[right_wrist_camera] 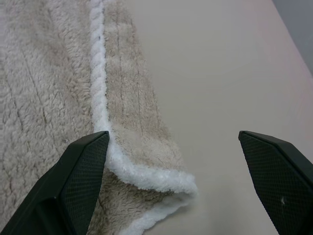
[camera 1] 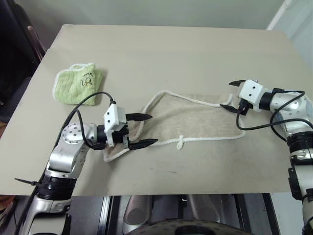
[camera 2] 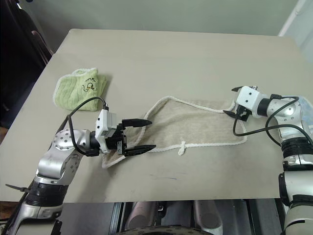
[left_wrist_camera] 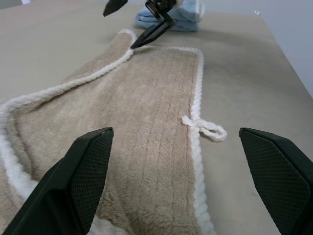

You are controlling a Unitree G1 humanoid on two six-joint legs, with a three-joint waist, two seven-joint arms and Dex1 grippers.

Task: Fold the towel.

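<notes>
- The beige towel point(camera 1: 188, 120) lay spread across the middle of the tabletop point(camera 1: 161, 54), its white corded edging running round it and the small loop point(camera 1: 181, 143) on the near edge.
- The left gripper point(camera 1: 142, 130) hovered at the towel's bunched left end, fingers apart, nothing between them.
- The right gripper point(camera 1: 232, 95) stood at the far right corner, fingers also apart and empty — one tip looked close to the cord there.
- The step in hand appeared to be taking hold of the two ends. It would likely go best if each gripper closed on the corded edge itself rather than the pile, both layers caught where the right corner was doubled under.
- The light-green cloth point(camera 1: 79, 83) sat well apart at the far left, and the light-blue cloth point(left_wrist_camera: 172, 17) lay beyond the right gripper — so the bare tabletop near and far of the towel left room to carry one end over.
</notes>
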